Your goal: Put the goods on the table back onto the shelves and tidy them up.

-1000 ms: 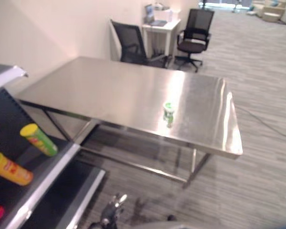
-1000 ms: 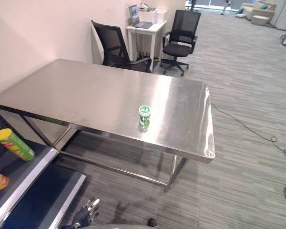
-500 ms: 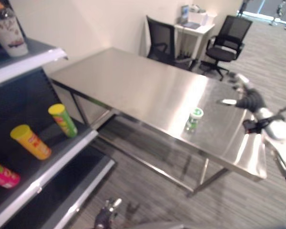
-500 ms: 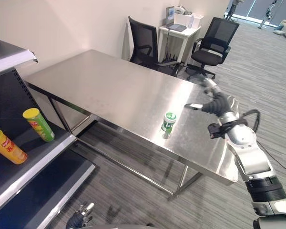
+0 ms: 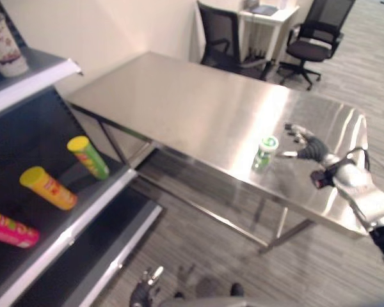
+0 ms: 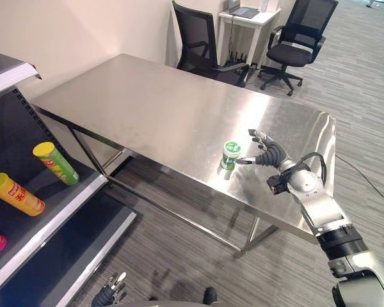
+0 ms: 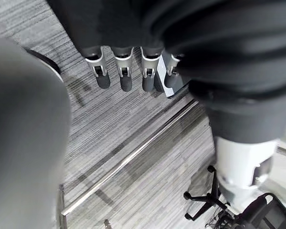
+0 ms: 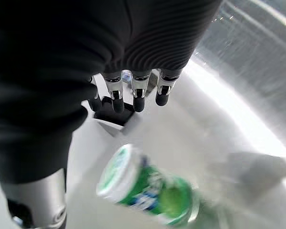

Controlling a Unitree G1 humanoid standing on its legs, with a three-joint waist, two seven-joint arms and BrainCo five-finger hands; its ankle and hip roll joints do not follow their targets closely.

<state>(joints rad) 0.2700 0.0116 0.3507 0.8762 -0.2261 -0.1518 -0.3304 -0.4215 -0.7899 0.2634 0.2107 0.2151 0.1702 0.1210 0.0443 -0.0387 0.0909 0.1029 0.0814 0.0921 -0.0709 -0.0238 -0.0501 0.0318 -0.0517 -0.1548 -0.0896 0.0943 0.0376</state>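
A small green and white container stands upright on the steel table, near its front edge. My right hand hovers just to its right, fingers relaxed and spread, thumb reaching toward the container without touching it. In the right wrist view the same container shows past the straight fingers. My left hand hangs low near the floor, its fingers straight with nothing in them. The dark shelf unit stands at the left.
On the shelf stand a green tube, an orange tube and a pink tube; a bottle stands on the upper board. Two black office chairs and a small white desk stand behind the table.
My right arm has risen and moved left, bringing the hand close beside the container. The camera has also shifted slightly.
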